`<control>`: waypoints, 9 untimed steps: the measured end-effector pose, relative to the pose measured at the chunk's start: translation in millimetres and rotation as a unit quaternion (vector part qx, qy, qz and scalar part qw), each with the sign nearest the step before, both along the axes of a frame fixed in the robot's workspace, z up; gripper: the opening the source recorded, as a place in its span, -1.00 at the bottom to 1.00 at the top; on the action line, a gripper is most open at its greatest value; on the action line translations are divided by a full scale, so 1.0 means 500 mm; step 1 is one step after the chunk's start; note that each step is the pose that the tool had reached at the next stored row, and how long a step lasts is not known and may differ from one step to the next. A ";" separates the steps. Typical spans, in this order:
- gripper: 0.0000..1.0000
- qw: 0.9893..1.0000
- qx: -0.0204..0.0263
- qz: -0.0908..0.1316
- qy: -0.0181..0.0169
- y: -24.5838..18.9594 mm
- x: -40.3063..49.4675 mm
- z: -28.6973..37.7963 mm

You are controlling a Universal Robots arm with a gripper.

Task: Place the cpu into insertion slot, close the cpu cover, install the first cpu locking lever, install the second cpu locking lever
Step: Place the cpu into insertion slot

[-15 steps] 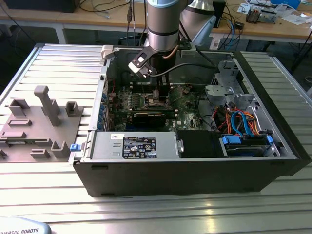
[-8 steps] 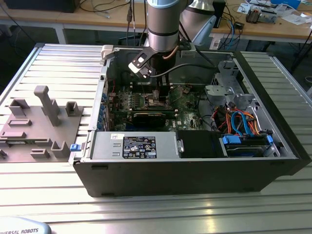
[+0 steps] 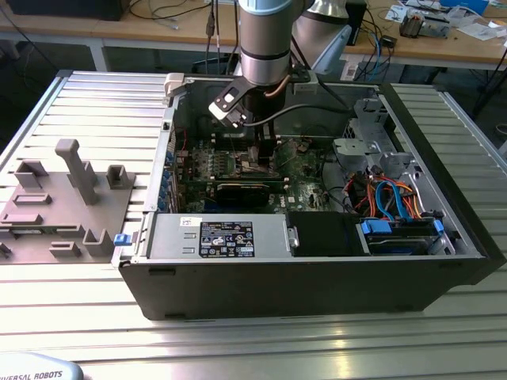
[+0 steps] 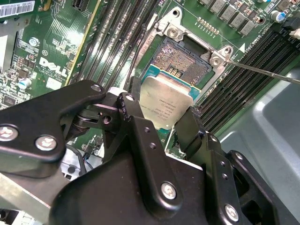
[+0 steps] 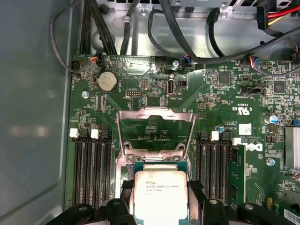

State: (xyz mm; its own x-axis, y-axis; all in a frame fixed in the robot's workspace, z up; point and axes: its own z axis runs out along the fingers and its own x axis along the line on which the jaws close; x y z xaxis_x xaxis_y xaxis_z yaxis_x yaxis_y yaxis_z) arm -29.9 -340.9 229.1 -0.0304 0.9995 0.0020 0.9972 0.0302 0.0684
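Observation:
My gripper is shut on the cpu, a small square chip with a silver-grey top, clamped by two opposite edges between the black fingers. In the second wrist view the cpu hangs over the near part of the insertion slot, whose dark pin field is still exposed beyond it. I cannot tell whether chip and slot touch. The cpu cover, a silvery frame with a square window, stands swung open behind the slot. A thin metal locking lever sticks out beside the slot. In the exterior view the gripper is down inside the open computer case.
Long black memory slots flank the socket on both sides. Black cables loop above the green motherboard. In the exterior view a drive bay with blue and orange cables sits at the right, and a grey fixture tray lies at the left.

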 end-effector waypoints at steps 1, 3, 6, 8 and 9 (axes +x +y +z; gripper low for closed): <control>0.08 1.000 0.000 0.000 0.000 0.0000 0.000 -0.001; 0.08 1.000 0.000 0.000 0.000 0.0000 0.000 -0.001; 0.08 1.000 0.000 0.000 0.000 0.0000 0.000 -0.002; 0.08 1.000 0.000 0.000 0.000 0.0000 0.000 -0.003; 0.08 1.000 0.000 0.000 0.000 0.0000 0.000 -0.003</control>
State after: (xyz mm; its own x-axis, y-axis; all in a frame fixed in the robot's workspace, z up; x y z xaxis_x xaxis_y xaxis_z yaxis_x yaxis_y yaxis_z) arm -29.9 -340.9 227.5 -0.0304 0.9995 0.0020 0.9972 0.0302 0.0684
